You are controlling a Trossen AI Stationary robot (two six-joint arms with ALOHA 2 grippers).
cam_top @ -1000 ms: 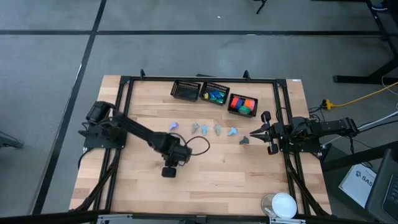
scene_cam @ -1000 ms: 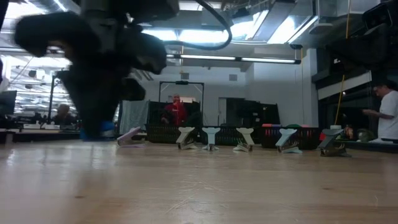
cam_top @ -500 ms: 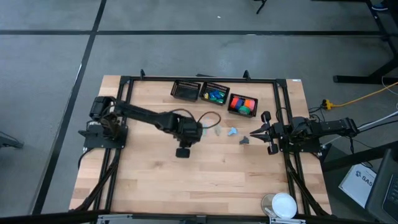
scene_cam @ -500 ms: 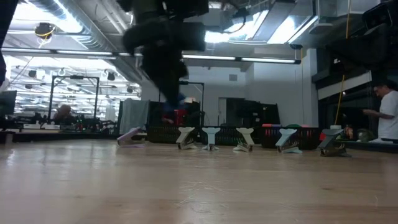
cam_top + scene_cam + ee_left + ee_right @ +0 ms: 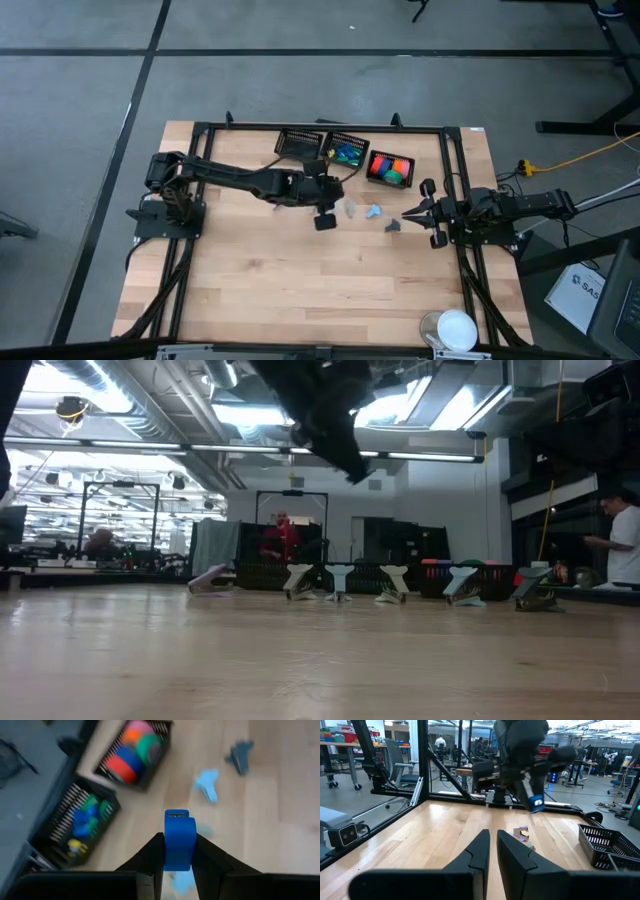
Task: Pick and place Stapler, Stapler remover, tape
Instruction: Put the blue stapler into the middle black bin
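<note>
My left gripper (image 5: 179, 844) hangs above the table, just in front of the middle basket (image 5: 346, 152), shut on a small blue stapler. That piece also shows under the arm in the right wrist view (image 5: 536, 802). The middle basket holds more blue, green and yellow staplers. Pastel claw-shaped staple removers (image 5: 374, 211) stand in a row on the wood. My right gripper (image 5: 405, 213) waits at the table's right edge, shut, with nothing between its fingers (image 5: 492, 845). My left gripper pinches the blue stapler by its two flat sides (image 5: 168, 851) between its two fingers. The piece's rounded end (image 5: 177, 815) sticks out past the fingertips. The fingers slant downward toward the table's right. The piece is lifted clear of the table.
An empty black basket (image 5: 298, 145) stands at the far edge left of the middle one, and a basket of orange, red and green pieces (image 5: 390, 167) to its right. A grey claw (image 5: 392, 226) lies close to my right gripper. A white round thing (image 5: 455, 328) sits at the near right corner.
My left gripper has risen from low over the table's middle and swung toward the far right, to the baskets, carrying the blue piece clear of the wood. It has tipped up from pointing steeply down to a shallower slant. My right arm has kept still.
</note>
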